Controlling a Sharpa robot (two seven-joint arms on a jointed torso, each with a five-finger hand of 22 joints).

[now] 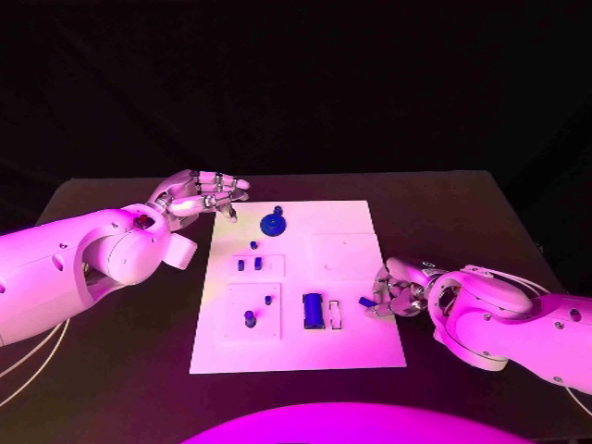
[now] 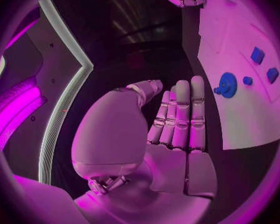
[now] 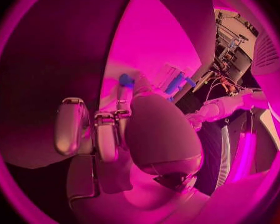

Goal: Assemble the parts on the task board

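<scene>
The right hand is hovering over the near right edge of the white task board, and it is pinching a small blue part between its fingertips; the same piece is showing in the right wrist view as a blue part just beyond the curled fingers of that hand, right against the board's pale surface. Just beside this hand, toward the board's middle, a dark blue rectangular block is lying next to a small white slot. The left hand is hanging at the far left corner of the board, off its edge, with its fingers drawn together and nothing visible between them; in the left wrist view the hand is showing its fingers lying straight and side by side, the thumb bent across toward them, holding no part. Close to this hand, just inside the board's far edge, a round blue gear-like disc is sitting, and it is appearing again as a toothed blue wheel on the board beyond the fingertips. Between the two hands, small blue pegs are standing in a raised square, and two more pegs are standing in the nearer square.
</scene>
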